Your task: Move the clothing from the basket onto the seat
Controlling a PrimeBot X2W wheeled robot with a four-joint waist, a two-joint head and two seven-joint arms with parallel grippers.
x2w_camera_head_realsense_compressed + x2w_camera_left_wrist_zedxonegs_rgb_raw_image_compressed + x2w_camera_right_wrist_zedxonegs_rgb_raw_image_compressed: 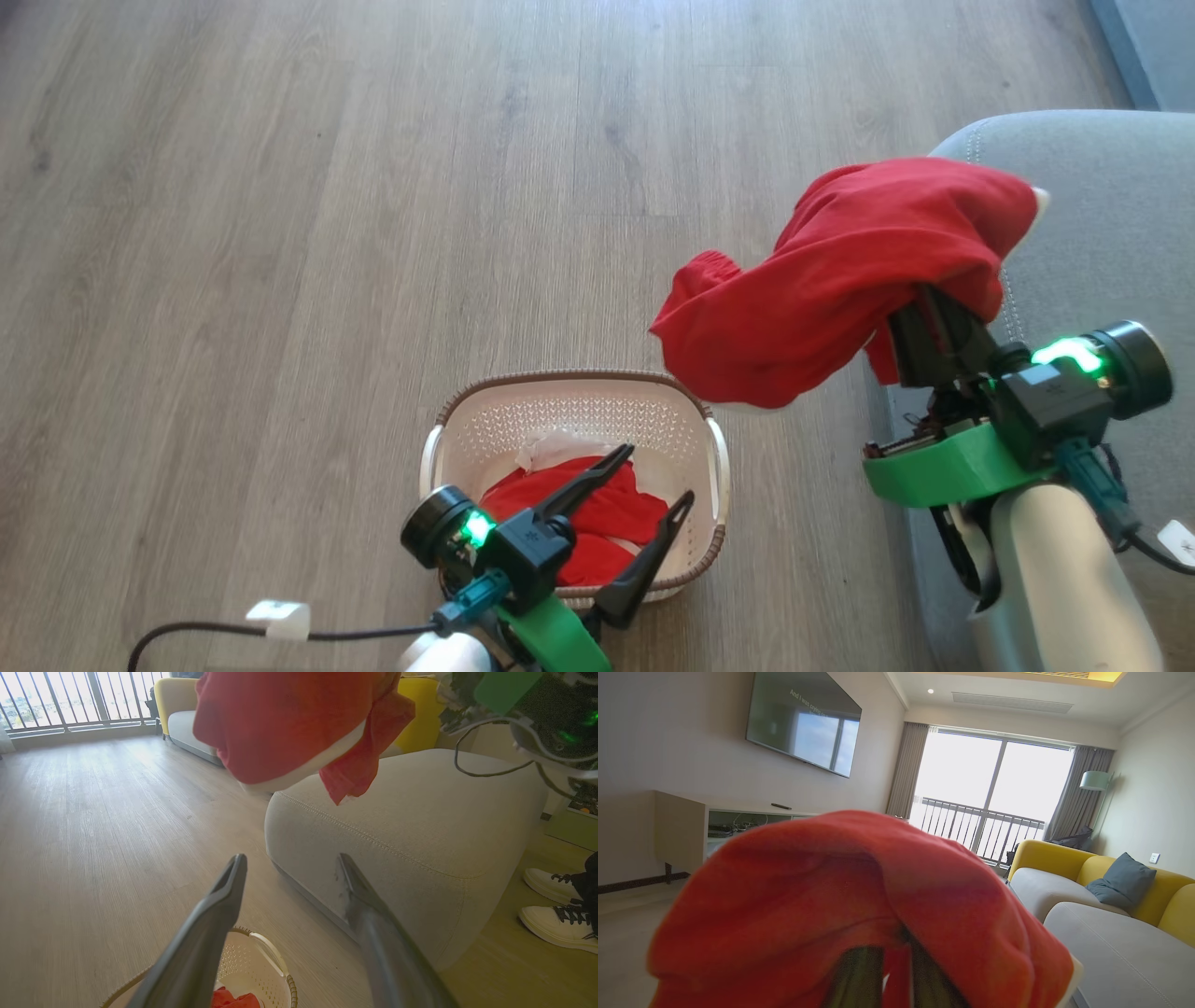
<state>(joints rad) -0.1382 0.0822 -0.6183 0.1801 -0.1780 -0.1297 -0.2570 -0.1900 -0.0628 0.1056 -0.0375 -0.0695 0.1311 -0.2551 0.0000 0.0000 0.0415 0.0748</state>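
A red garment of the clothing hangs in the air between the basket and the seat, draped over my right gripper, which is shut on it. Its folds cover the fingertips. In the right wrist view the same garment wraps my right gripper. More red and white clothing lies in the cream basket on the floor. My left gripper stands open just above that pile, holding nothing. The grey seat is at the right, its rounded corner under the hanging garment.
Wood floor spreads to the left and beyond the basket. A person's white shoes stand past the seat. A yellow sofa with a blue cushion, a wall TV and a low shelf stand farther off.
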